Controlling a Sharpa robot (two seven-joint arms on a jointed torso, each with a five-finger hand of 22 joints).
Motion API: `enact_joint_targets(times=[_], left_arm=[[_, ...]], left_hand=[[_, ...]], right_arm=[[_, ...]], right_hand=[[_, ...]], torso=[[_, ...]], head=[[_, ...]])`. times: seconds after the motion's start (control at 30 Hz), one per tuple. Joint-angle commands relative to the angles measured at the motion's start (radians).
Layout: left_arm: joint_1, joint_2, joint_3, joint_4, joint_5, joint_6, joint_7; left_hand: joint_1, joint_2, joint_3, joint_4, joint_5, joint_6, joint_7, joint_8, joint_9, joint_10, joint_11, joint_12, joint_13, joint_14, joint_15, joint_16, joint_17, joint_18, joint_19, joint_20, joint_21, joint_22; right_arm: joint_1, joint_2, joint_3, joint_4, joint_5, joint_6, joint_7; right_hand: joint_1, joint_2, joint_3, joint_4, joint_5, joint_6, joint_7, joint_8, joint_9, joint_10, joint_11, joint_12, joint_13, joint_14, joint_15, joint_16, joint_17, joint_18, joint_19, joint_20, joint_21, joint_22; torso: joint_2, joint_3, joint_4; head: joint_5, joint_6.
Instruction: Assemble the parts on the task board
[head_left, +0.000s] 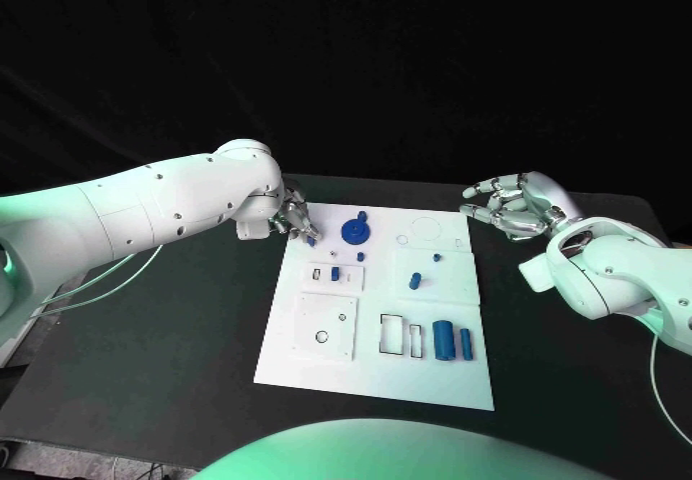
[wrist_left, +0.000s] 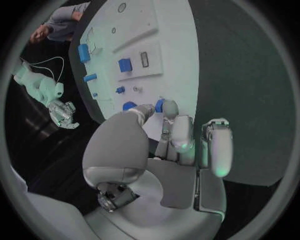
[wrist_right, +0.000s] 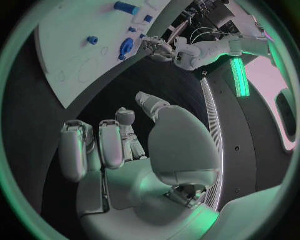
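The white task board (head_left: 325, 365) lies mid-table. My left hand (head_left: 296, 218) is over its far left corner and is closing thumb and finger on a small blue part (wrist_left: 159, 105), just above the board (wrist_left: 178, 60). Beside it a round blue disc (head_left: 356, 233) sits on the board. More blue parts lie further in: a small block (head_left: 336, 272), a short peg (head_left: 414, 280) and two cylinders (head_left: 444, 340) near the front. My right hand (head_left: 512, 205) hovers off the board's far right corner, fingers loosely curled and apart, holding nothing. From the right wrist, the board (wrist_right: 69, 50) and left hand (wrist_right: 159, 50) lie beyond my right hand (wrist_right: 119, 145).
Black table (head_left: 173, 340) surrounds the board on all sides. Square and rectangular recesses (head_left: 327, 325) mark the board's front half, and ring outlines (head_left: 428, 232) mark its far right part. White cables (head_left: 101, 280) trail under my left arm.
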Motion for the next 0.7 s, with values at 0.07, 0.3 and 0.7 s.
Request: enact_joint_targets(times=[0.07,0.3,0.7], left_arm=[[0.0,0.001,0.0,0.0,0.06,-0.035,0.027],[0.0,-0.008,0.001,0.008,0.123,-0.059,0.04],[-0.001,-0.078,0.005,0.098,0.186,-0.081,0.034]], left_hand=[[0.068,0.006,0.148,-0.04,-0.005,-0.022,-0.01,0.063,0.052,0.014,-0.01,0.015,0.01,0.001,-0.009,0.002,-0.002,0.006,0.023,-0.012,0.01,0.112],[0.028,-0.029,0.36,-0.081,-0.146,-0.046,-0.011,0.117,0.103,0.025,-0.011,0.03,0.015,0.002,-0.01,0.001,-0.003,0.005,0.024,-0.012,0.011,0.117],[0.003,-0.041,0.4,-0.099,-0.155,-0.047,-0.012,0.13,0.115,0.032,-0.012,0.039,0.019,0.002,-0.01,0.001,-0.002,0.006,0.024,-0.013,0.011,0.117]], right_arm=[[-0.001,0.002,0.0,-0.002,-0.004,0.01,-0.001],[-0.002,0.003,0.0,-0.005,-0.004,0.013,-0.002],[-0.004,0.003,-0.001,-0.009,-0.004,0.015,-0.005]], right_hand=[[-0.009,-0.001,0.0,0.004,0.007,-0.004,-0.001,0.006,-0.002,-0.004,-0.003,0.001,0.001,0.015,0.001,-0.005,0.0,0.014,-0.008,0.0,-0.003,0.118],[-0.01,0.0,-0.001,0.006,0.008,-0.004,-0.001,0.007,-0.002,-0.004,-0.003,0.001,0.001,0.014,0.001,-0.007,-0.002,0.014,-0.009,0.0,-0.005,0.116],[-0.01,0.0,-0.001,0.006,0.008,-0.004,-0.001,0.007,-0.002,-0.004,-0.003,0.001,0.001,0.014,0.001,-0.007,-0.002,0.014,-0.009,0.0,-0.005,0.116]], torso=[[0.0,0.0004,-0.0005],[0.0,0.0007,-0.0004],[0.0,0.0008,0.001]], head=[[0.001,0.0],[0.002,0.0],[0.002,-0.001]])
